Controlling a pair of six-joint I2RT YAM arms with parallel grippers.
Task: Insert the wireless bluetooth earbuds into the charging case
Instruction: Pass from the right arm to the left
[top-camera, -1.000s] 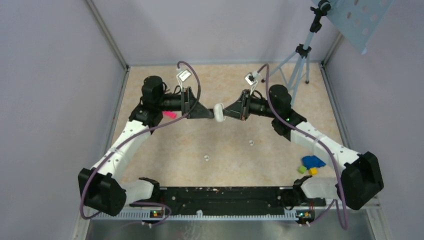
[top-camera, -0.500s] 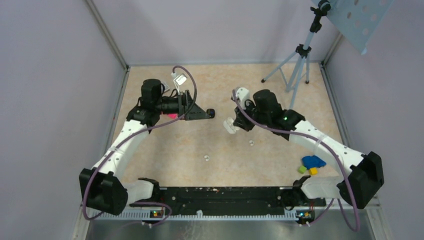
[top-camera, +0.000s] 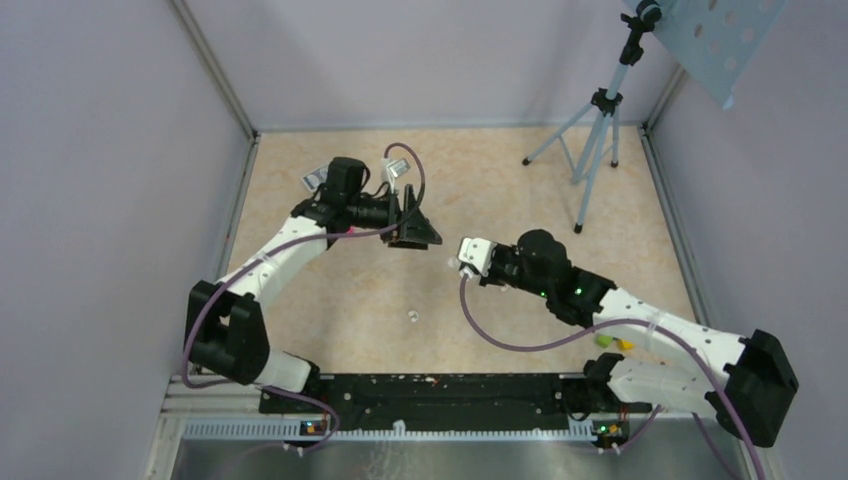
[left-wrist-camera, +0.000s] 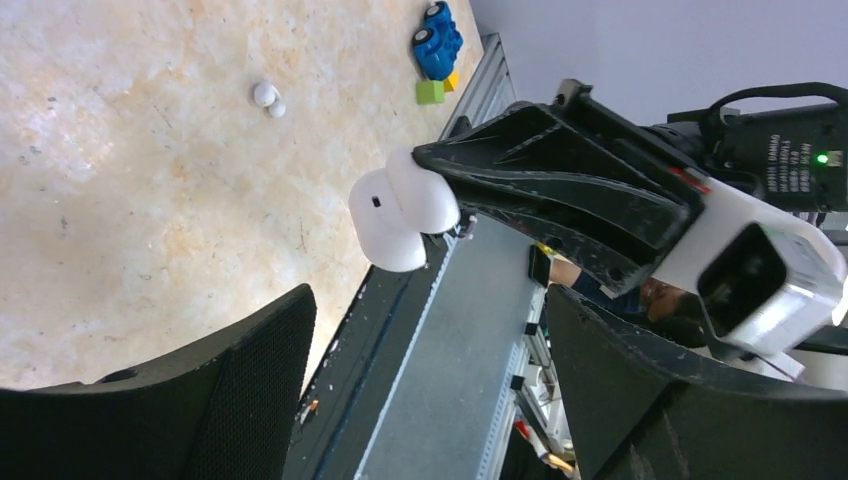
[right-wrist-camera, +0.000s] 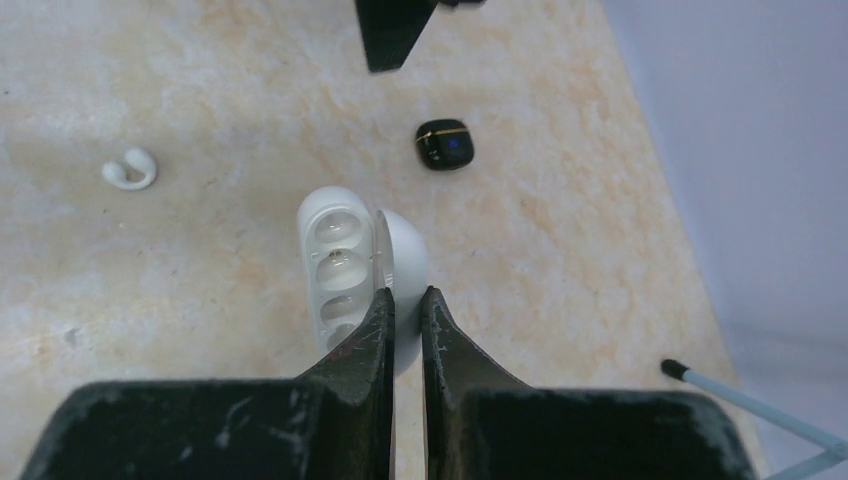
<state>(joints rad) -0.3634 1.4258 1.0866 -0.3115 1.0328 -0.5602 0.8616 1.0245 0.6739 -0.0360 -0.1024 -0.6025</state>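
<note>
Here, working outward from each set of jaws, we list what is in view.

Right jaws (right-wrist-camera: 406, 296): clenched on the case (right-wrist-camera: 345, 262). We see them pinching it at the lid side and holding it up above the counter (top-camera: 340, 290). The case is hinged apart, and its row of rounded wells faces the wrist camera.

Left jaws (top-camera: 413, 238): released. Their two fingers (left-wrist-camera: 240, 380) are spread wide and grasp nothing. They point toward the case, near it but apart from it.

Earbud (top-camera: 411, 317): it lies loose on the counter, closer to the arm bases than either set of jaws. In the right wrist view it sits off to the left of the case. The left wrist view shows an earbud on the counter beyond the case, and we cannot tell whether it is the same one.

Small black box (right-wrist-camera: 443, 145): it rests on the counter just past the case, well apart from the earbud.

Blue toy (left-wrist-camera: 438, 40) and green block (left-wrist-camera: 430, 92): they sit together near the counter's edge.

Tripod (top-camera: 592, 130): it stands at the far right corner.
</note>
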